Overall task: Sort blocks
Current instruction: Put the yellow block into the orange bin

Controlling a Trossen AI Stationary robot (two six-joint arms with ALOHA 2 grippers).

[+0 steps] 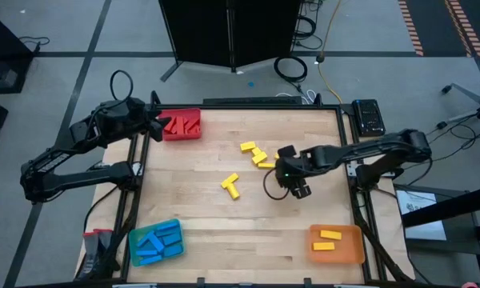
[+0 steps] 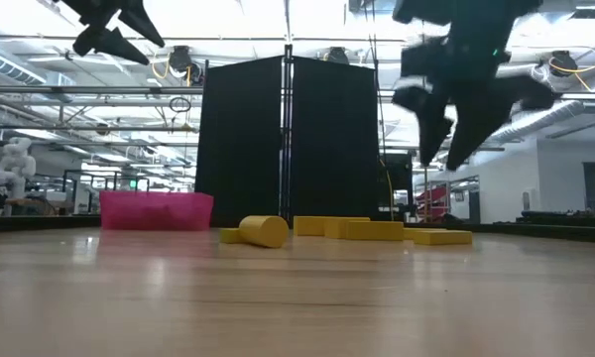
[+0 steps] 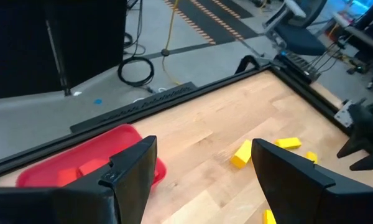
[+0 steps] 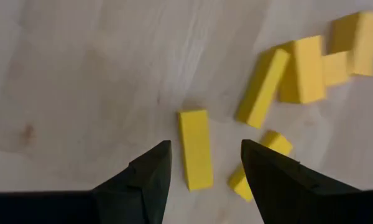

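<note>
Loose yellow blocks lie flat on the wooden table: a cluster (image 1: 256, 154) right of centre and a crossed pair (image 1: 230, 186) nearer the middle. Red blocks (image 1: 184, 125) lie in the red tray (image 1: 170, 134), blue blocks (image 1: 156, 240) in the blue tray (image 1: 134, 254), and two yellow blocks (image 1: 328, 240) in the orange tray (image 1: 348, 254). My right gripper (image 4: 205, 144) is open, pointing down above the table, with one yellow block (image 4: 194, 148) below the gap between its fingers and the cluster (image 4: 304, 68) beyond. My left gripper (image 3: 204, 143) is open, raised beside the red tray (image 3: 43, 171).
A black frame (image 1: 348, 152) borders the table. A dark device (image 1: 368, 116) lies off the far right corner. In the low view the right gripper (image 2: 451, 129) hangs well above the yellow blocks (image 2: 367, 229). Bare wood lies between the blue and orange trays.
</note>
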